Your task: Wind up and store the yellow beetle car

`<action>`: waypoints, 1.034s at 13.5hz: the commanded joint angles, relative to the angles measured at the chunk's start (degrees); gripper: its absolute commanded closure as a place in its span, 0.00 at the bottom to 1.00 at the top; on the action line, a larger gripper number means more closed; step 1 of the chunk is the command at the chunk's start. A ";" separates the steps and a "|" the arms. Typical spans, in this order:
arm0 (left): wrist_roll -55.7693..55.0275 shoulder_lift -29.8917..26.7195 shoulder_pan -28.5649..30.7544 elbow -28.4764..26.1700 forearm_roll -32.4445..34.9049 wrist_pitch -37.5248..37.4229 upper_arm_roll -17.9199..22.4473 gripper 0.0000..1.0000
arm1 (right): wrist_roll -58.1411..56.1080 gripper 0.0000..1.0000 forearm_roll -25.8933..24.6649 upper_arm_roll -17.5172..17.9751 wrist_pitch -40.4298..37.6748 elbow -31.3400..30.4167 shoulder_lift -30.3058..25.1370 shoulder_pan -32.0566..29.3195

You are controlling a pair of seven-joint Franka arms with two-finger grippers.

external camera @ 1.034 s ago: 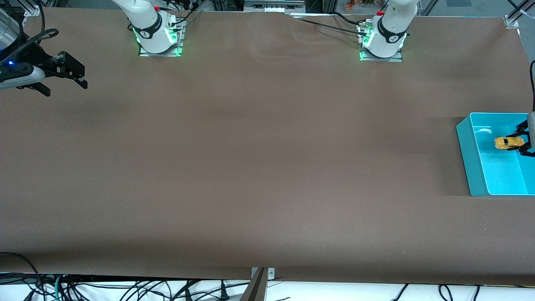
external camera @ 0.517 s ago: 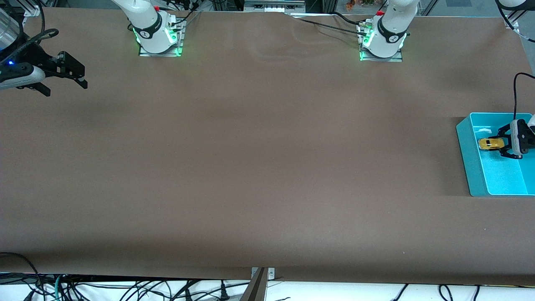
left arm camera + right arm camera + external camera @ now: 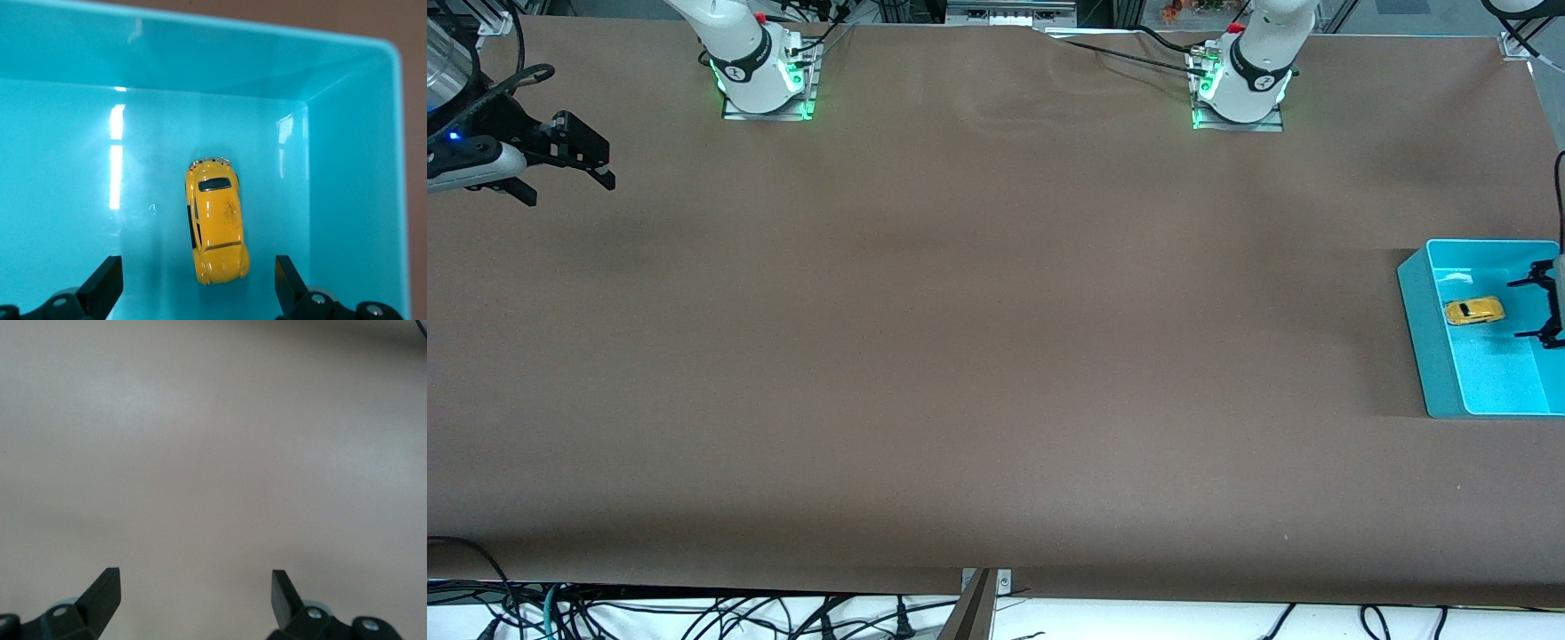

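There is one yellow beetle car (image 3: 1473, 311) (image 3: 215, 229), and it lies in one turquoise bin (image 3: 1421, 331) (image 3: 353, 167) at the edge of the tabletop (image 3: 978, 338) toward the left arm's end. There are two claws: the left claw (image 3: 1532, 308) (image 3: 197, 283) over the bin and the right claw (image 3: 569, 185) (image 3: 195, 593) over the tabletop edge toward the right arm's end, each with two fingers spread apart. There are two white arm bases along the tabletop edge farthest from the front camera.

Beetle car (image 3: 1473, 311) in bin (image 3: 1421, 333), left arm's table end.
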 commanded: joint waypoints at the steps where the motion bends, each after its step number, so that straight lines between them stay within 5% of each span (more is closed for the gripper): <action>1: -0.94 -1.35 -1.17 7.53 -0.09 -9.45 -0.68 0.00 | 1.28 0.00 0.89 -0.59 1.91 -2.56 -1.37 0.56; 11: -35.45 -9.26 -16.11 10.45 -3.68 -26.70 -3.05 0.00 | 10.43 0.00 2.56 -0.68 -0.81 -2.38 -1.81 0.47; 14: -47.76 -9.26 -17.35 10.37 -5.98 -28.46 -7.86 0.00 | 10.34 0.00 2.56 -0.68 -0.82 -2.38 -2.07 0.47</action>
